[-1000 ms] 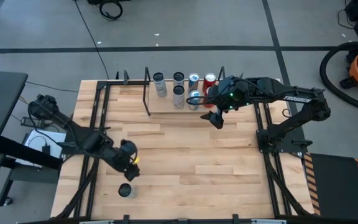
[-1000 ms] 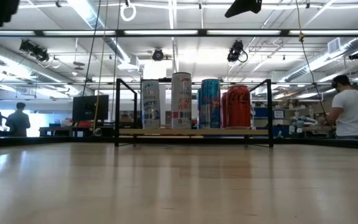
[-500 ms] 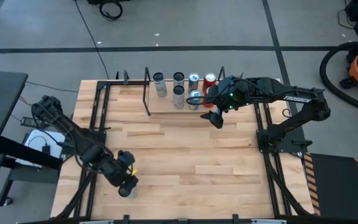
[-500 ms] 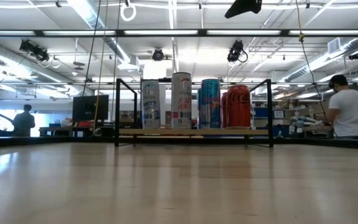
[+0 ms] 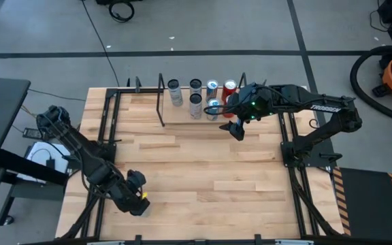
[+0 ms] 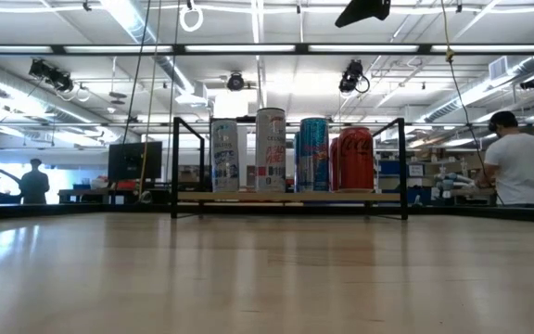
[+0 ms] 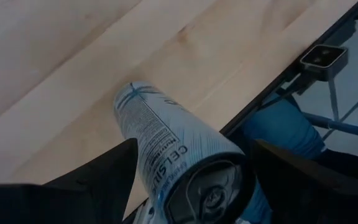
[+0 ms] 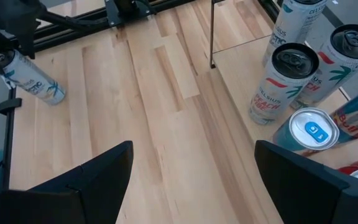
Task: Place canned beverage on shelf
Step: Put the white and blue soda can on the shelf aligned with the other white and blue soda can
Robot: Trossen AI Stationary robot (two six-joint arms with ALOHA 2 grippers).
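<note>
there are eight cans in all. seven stand upright on the shelf [image 5: 182, 116] at the far side of the tabletop [image 5: 203, 170]: in the high view, a white can [image 5: 174, 93], two more pale cans [image 5: 195, 86] [image 5: 195, 103], two blue-topped cans [image 5: 212, 88] and two red cans [image 5: 230, 87]. the low view shows four of them in a row between the two black wire frames, among them a teal can [image 6: 314, 154] and the red cola can [image 6: 355, 159].

the eighth, a white celsius can [image 7: 166, 140], is at the near left corner of the tabletop, close to its edge. the left claw [image 5: 136, 199] has a finger on either side of the can, near its top end. in the left wrist view its pull-tab top faces the camera and its base meets the wood, so the long axis runs from the claw down to the board. the right wrist view [image 8: 33, 78] shows it leaning, with its base on the tabletop and its top toward the dark left arm; whether the fingers press it i cannot tell.

the right claw [image 5: 235, 128] hangs above the right end of the shelf, beside the red cans, fingers apart with nothing between them.
</note>
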